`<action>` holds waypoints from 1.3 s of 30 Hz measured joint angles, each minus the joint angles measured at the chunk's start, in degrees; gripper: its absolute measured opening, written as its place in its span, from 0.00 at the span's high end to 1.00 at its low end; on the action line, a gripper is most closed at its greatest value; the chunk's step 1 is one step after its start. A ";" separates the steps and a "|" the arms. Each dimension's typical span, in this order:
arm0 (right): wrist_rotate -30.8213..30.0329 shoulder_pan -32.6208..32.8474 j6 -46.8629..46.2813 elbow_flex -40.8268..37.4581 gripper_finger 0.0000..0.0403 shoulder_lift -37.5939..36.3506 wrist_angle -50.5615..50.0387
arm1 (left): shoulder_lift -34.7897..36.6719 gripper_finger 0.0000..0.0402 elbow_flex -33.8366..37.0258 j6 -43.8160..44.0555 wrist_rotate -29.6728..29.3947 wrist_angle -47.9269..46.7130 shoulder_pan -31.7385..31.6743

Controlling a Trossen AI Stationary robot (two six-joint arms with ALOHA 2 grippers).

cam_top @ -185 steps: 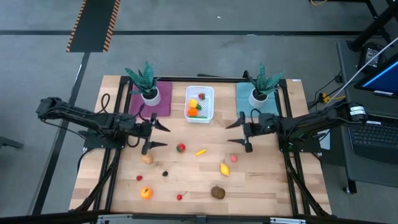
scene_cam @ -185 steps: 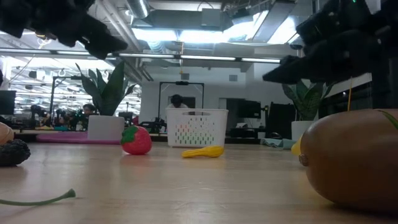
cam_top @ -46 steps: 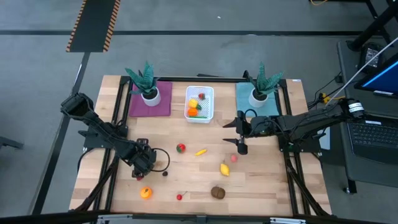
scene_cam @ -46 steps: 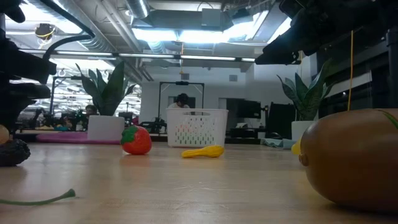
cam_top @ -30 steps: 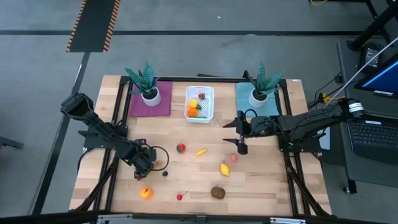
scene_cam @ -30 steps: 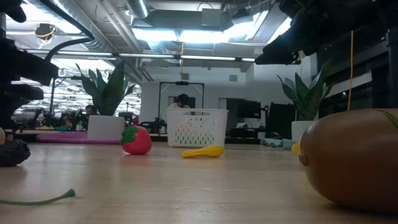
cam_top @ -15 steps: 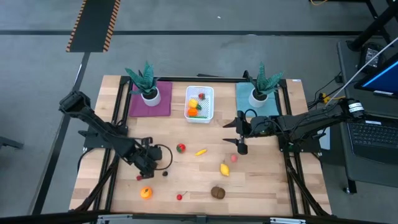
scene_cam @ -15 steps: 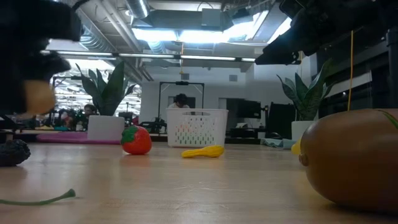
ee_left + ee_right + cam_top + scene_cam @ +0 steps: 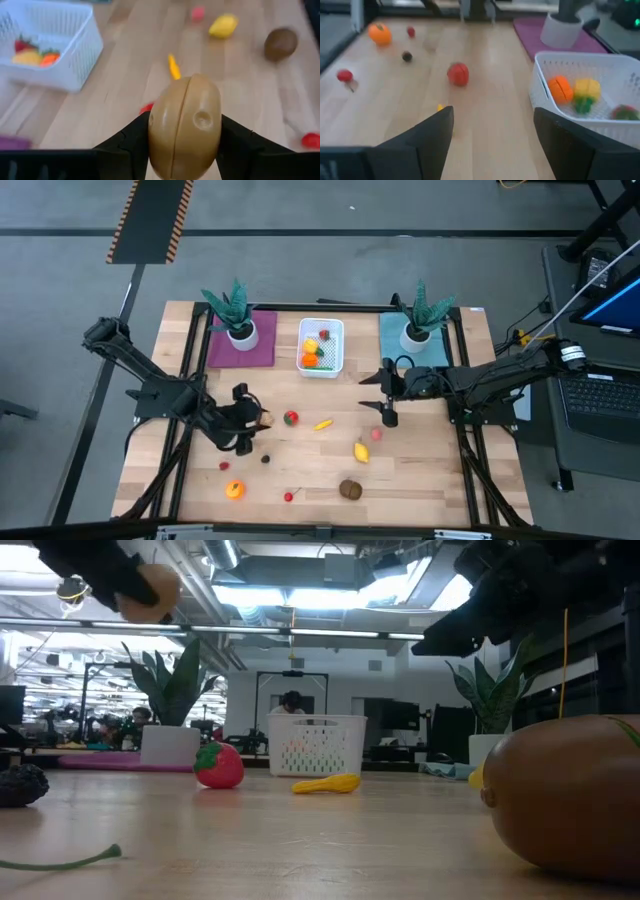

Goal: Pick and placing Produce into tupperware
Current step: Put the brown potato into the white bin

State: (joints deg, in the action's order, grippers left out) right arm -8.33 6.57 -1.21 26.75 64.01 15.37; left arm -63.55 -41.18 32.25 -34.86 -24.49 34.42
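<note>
**Potato in transit — tub partly filled**

Wooden slatted table (image 9: pixel 320 470), open workshop floor beyond it, two potted plants at the back corners.

- Left gripper (image 9: pixel 252 423): lifted over the left half of the table, closed on the tan potato (image 9: pixel 185 127), which sits squarely between the two fingers.
- Right gripper (image 9: pixel 378 392): waiting to the right of the tub, jaws wide, holding nothing.
- Tupperware (image 9: pixel 321 366): white tub at the back centre, between the purple and teal mats; it already holds an orange piece, a yellow piece and a strawberry.
- Loose produce: strawberry (image 9: pixel 291 418), banana (image 9: pixel 323 423), lemon (image 9: pixel 361 451), kiwi (image 9: pixel 350 489), orange (image 9: pixel 234 490).

Risks, as judged: the potato is smooth and rounded — a light grip could let it roll out during travel. A release short of the tub would bounce it off the rim. The tub is light; a nudge could shove it.

Writing: none readable.
</note>
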 joint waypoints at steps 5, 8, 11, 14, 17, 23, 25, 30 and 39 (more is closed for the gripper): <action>2.06 -0.74 2.72 -5.12 0.31 -0.07 8.45 | -0.04 0.59 5.71 -4.60 -0.26 12.85 -1.58; 2.51 -0.79 3.43 -5.61 0.31 -0.07 9.03 | -0.06 0.59 10.80 -8.80 -0.26 23.72 -3.42; 3.64 -0.79 5.81 -5.61 0.31 -0.07 10.08 | -0.06 0.59 16.55 -14.03 2.51 39.29 -5.98; 3.73 -1.73 7.47 -5.61 0.31 -0.07 13.25 | -0.06 0.59 21.58 -16.86 6.65 51.72 -8.76; 7.00 -3.37 7.47 -5.61 0.31 -0.07 14.30 | -0.02 0.59 23.89 -19.07 9.13 57.87 -10.61; 14.83 -6.65 7.60 -5.61 0.31 -0.02 14.13 | -0.13 0.59 23.96 -23.68 12.34 57.98 -12.90; 16.32 -7.58 7.76 -5.62 0.31 -0.02 14.48 | -0.13 0.59 23.96 -24.98 13.94 58.04 -14.22; 18.57 -9.71 5.93 -13.00 0.31 0.02 30.55 | -0.13 0.59 23.96 -27.89 19.31 58.34 -18.66; 18.42 -15.31 3.15 -20.36 0.31 -0.79 39.86 | -0.72 0.59 23.96 -29.96 29.09 61.54 -29.02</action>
State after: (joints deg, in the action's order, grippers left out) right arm 10.09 -8.75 1.94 6.39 63.22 55.23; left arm -64.28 -17.21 2.29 -5.77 37.05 5.40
